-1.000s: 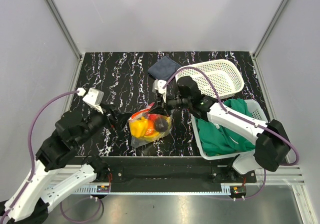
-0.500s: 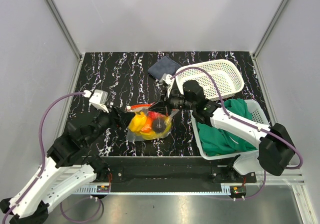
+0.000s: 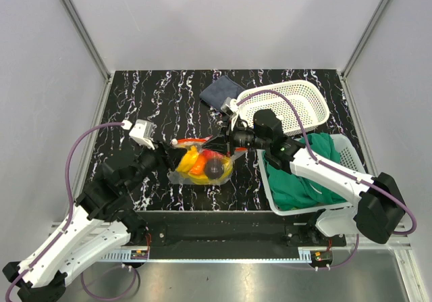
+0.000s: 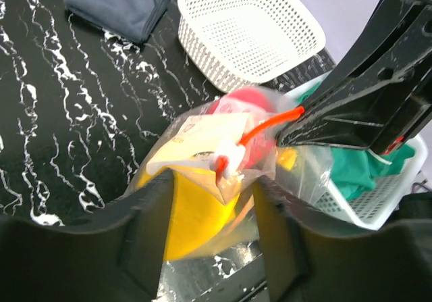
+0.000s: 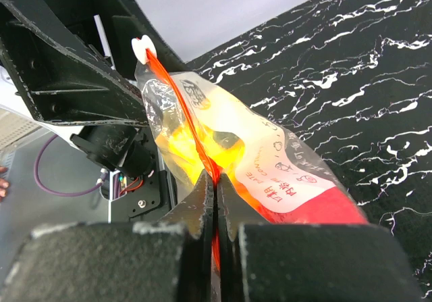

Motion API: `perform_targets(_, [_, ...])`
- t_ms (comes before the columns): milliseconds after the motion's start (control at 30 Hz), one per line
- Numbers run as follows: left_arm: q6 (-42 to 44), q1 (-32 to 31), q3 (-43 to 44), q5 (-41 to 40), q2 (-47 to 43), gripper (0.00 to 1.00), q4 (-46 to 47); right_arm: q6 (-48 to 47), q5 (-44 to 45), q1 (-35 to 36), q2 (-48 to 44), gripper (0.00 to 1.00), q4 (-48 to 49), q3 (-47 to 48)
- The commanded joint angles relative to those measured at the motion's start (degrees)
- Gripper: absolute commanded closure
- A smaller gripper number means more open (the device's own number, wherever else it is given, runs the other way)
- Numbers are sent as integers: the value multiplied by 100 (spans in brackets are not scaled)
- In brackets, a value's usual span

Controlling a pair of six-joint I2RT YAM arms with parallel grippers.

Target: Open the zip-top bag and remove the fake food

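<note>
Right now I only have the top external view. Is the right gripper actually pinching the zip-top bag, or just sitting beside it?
Observer: It is pinching. The right wrist view shows the right gripper shut on the red-orange zip strip of the zip-top bag.
Operator: And the slider end, by the left arm?
Observer: In the left wrist view, the left gripper straddles the white slider. Its jaws are apart and not pinching it.
</note>
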Motion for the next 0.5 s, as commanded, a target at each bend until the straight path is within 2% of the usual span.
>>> perform_targets(0, [191,26,66,-19,-37,40,510,151,-216,3,-284,100,442,50])
perform_targets(67, [217,35,39,-72,-46,39,518,230,-260,3,-292,100,451,85])
perform_targets(200, [314,52,13,103,15,54,720,432,-453,3,-231,100,459,138])
perform_targets(300, [472,78,48,270,77,72,860,459,-577,12,-231,100,424,138])
perform_targets(367, [551,96,91,385,138,94,931,406,-638,3,-257,100,337,138])
perform_targets(400, [621,96,109,411,147,100,931,371,-743,3,-283,100,275,146])
perform_targets(467, [761,105,136,508,182,100,896,152,-823,12,-292,99,-92,251])
